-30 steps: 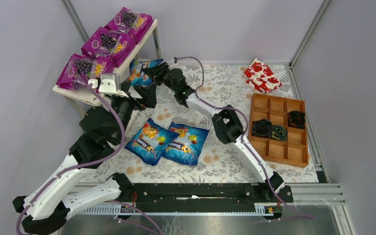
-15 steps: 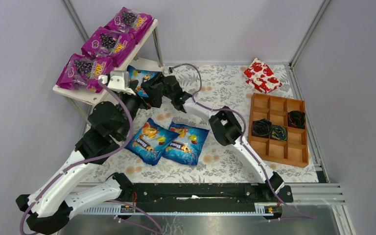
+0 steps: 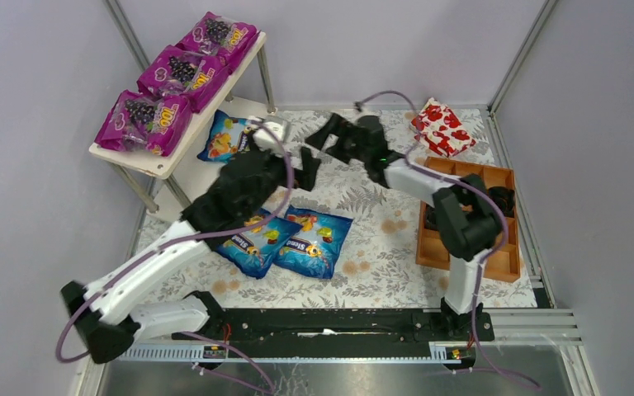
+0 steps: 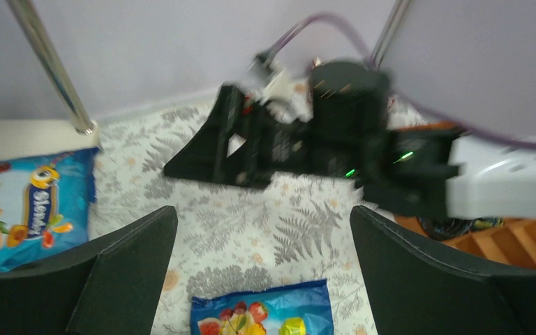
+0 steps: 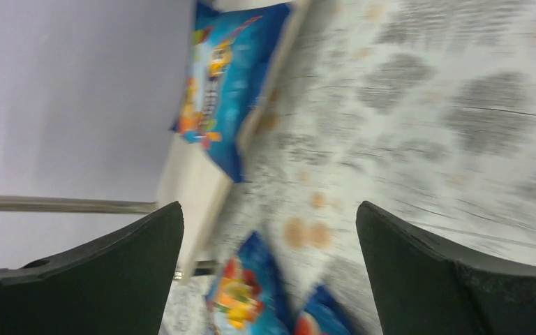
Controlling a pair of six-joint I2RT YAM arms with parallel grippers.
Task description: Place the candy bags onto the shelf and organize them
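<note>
Three purple candy bags (image 3: pixel 169 74) lie in a row on the top board of the shelf (image 3: pixel 128 157). One blue candy bag (image 3: pixel 225 136) rests on the lower board; it also shows as the blue bag (image 4: pixel 28 213) and, blurred, as the blue bag (image 5: pixel 227 70). Two more blue bags (image 3: pixel 252 239) (image 3: pixel 314 239) lie side by side on the floral mat. My left gripper (image 3: pixel 307 167) (image 4: pixel 262 213) hangs open above the mat, just beyond a blue bag (image 4: pixel 262 310). My right gripper (image 3: pixel 324 136) (image 5: pixel 269 209) is open and empty, to the right of the shelf.
A red-and-white package (image 3: pixel 442 128) lies at the back right. A brown compartment tray (image 3: pixel 470 239) with dark rolled items stands on the right. The shelf's metal legs (image 4: pixel 49 63) and grey walls close off the back and sides. The two grippers are close together.
My right gripper opened, let go of the blue bag on the lower board and drew back to the right. My left arm swung right, away from the shelf, over the mat.
</note>
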